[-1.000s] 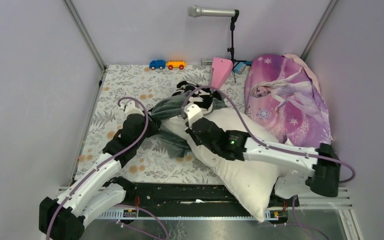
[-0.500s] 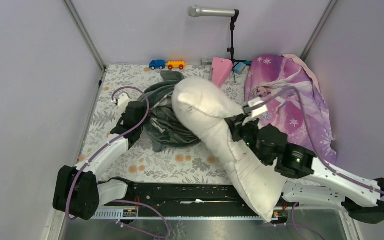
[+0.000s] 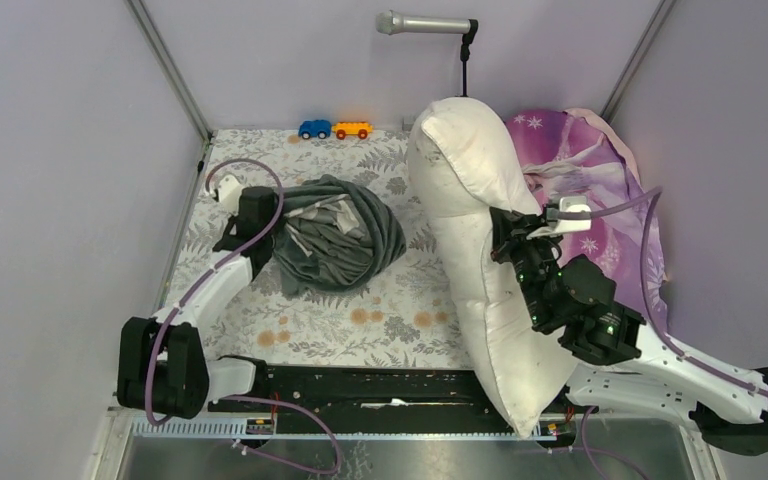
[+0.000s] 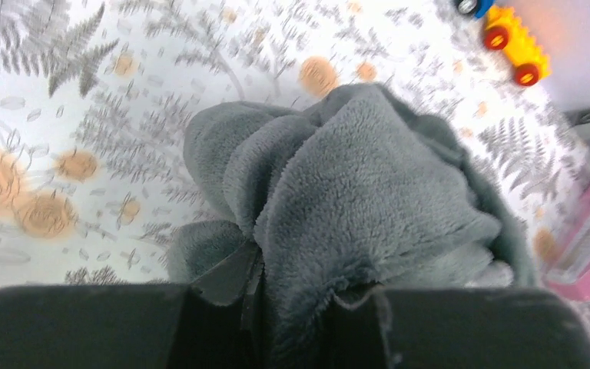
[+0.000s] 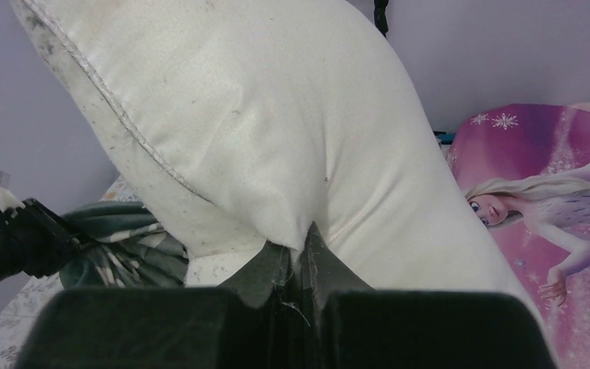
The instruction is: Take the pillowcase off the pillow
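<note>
The left pincer (image 4: pixel 292 296) was clamped on the grey pillowcase (image 3: pixel 335 235) bunched at centre left of the worktop (image 3: pixel 360 320), while the right pincer (image 5: pixel 298 265) pinched only a thin fold of the upright white pillow (image 3: pixel 475 250) at centre right, which could slip and topple.

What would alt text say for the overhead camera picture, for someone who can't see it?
A white pillow, pinched by the right fingers, stands tilted, out of the grey-green pillowcase, which the left fingers grip bunched on the floral table. Toy cars and a microphone sit behind.
</note>
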`<state>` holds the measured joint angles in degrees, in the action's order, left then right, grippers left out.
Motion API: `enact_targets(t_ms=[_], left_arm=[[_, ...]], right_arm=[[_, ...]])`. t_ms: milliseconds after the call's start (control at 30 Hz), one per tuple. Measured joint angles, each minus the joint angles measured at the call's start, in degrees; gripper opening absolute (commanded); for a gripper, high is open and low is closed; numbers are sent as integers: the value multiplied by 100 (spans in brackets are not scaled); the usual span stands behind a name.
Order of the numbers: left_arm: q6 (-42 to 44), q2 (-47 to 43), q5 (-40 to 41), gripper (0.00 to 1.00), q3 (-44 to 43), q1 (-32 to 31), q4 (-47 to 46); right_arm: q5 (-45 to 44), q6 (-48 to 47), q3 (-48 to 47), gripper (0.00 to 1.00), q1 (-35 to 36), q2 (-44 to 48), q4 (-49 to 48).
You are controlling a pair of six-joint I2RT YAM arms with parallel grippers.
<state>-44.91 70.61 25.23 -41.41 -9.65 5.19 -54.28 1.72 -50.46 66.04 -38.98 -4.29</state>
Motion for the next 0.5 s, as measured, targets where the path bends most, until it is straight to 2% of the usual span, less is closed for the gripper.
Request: enact_targets(t_ms=[167,200,233,300,333,367,500], left_arm=[[173,275,-24,8,-1244,168,380],[223,293,-35,12,-1515,238,433],[280,299,-37,25,-1836,345,476],[387,302,-33,71,-2374,570,485],[476,304,-39,89,-2621,686,474],[522,315,-72,98,-2841,782,448],[592,326,-358,99,-3093,935,365]], right_arm=[[0,-31,-59,0,0,-374,-85],[28,-26,-59,0,0,-450,-85],[76,-15,-63,0,0,-542,-85],[151,-9,-87,0,2,-660,-83],[177,-9,-101,0,2,-702,-81],[208,-7,-114,0,2,-745,-83],[323,22,-127,0,0,-903,-144]])
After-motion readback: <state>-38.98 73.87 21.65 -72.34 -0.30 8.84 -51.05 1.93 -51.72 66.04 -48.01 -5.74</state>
